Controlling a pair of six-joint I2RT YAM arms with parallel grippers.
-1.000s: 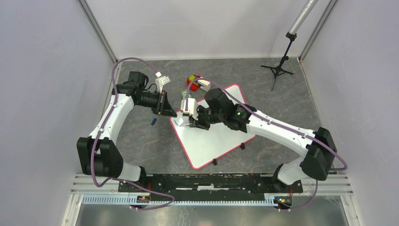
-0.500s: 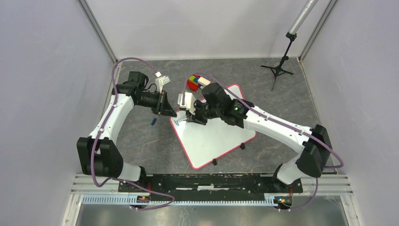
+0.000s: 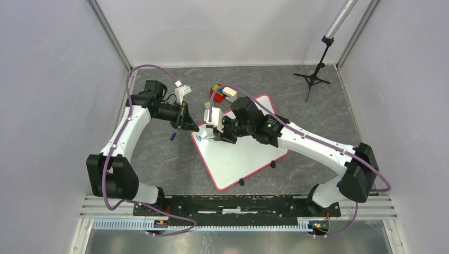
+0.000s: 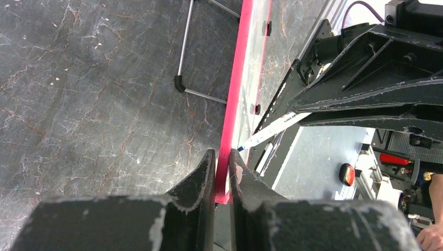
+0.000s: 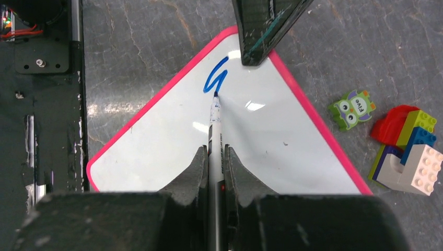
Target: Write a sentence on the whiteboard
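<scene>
A grey marbled table [image 3: 296, 100] fills the floor of a white-walled enclosure. The board [image 3: 243, 153] stands propped above it on metal legs in front of the two arms, turned so that one corner points to the left and another toward the arm bases. Its pink rim is plain in both wrist views.

The sentence [image 5: 215, 77] is only one blue zigzag stroke, close to the left corner. The pen [image 5: 214, 123] has its tip touching the lower end of that stroke. The right gripper [image 5: 215, 151] is closed tight on the pen's barrel, which runs straight out between the fingers.

The left gripper [image 4: 222, 157] pinches the board's rim at that same corner, one finger on each side of the pink edge, its jaws nearly together.

Beyond the board's far edge sit a green owl toy [image 5: 352, 109] and a pile of coloured blocks [image 5: 405, 149], both just beside the rim. A small blue item [image 3: 173, 137] lies on the table left of the board. A black tripod [image 3: 316, 69] stands at the far right.
</scene>
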